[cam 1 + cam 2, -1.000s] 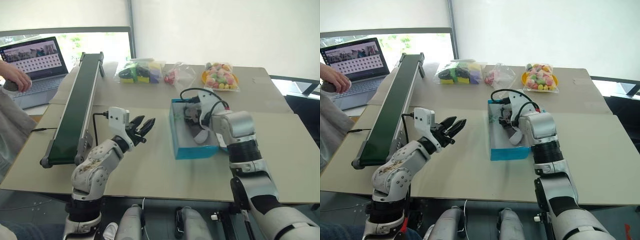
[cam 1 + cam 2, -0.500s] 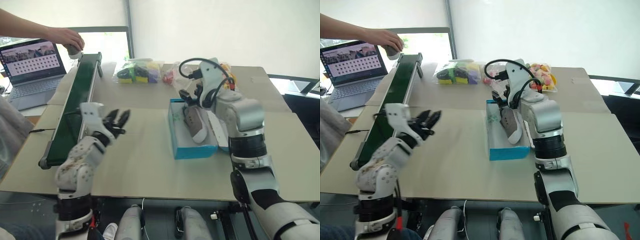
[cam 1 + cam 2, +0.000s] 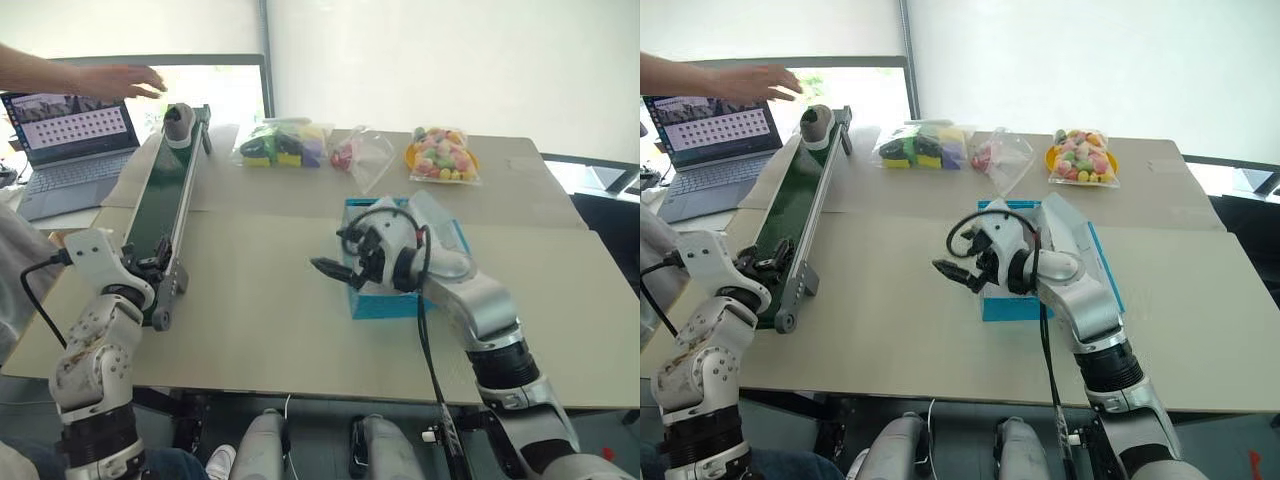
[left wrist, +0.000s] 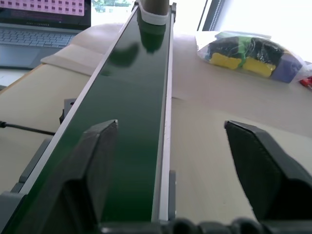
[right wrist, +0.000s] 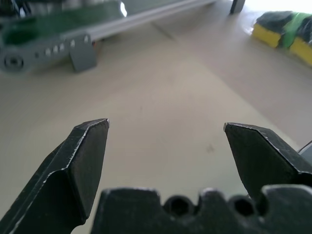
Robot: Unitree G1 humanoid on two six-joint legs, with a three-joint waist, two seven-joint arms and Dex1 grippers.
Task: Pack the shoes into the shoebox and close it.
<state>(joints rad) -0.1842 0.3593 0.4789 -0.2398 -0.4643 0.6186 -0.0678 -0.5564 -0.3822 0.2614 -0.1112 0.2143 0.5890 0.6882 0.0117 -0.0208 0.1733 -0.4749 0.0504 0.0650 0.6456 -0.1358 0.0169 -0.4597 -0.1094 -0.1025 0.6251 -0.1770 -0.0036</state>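
While the second shoe [image 3: 178, 120] sits at the far end of the green belt [image 3: 160, 200], well apart from the shoebox [image 3: 1006, 305], packing is only partway done, by my reading. The box stands open near the middle of the surface [image 3: 260, 330], its pale flap raised behind the right arm; that arm hides the inside, so I cannot tell what lies in it. The right tool [image 5: 166, 123] hangs released and empty just to the left of the box, over bare surface. The left tool [image 4: 170, 124] is released too, its fingers [image 4: 97, 146] spread to either side of the belt's near end, pointing along it toward the shoe. The step in hand looks like fetching that shoe: the next move calls for waiting until the belt brings it within reach, or reaching up the belt, then closing on it squarely. A person's hand [image 3: 125, 78] hovers above the far end, near a laptop [image 3: 70, 125]. Half a second ago the right tool stood over a shoe in the box, the left arm was further in over the surface, and the hand was down at the belt's far end.
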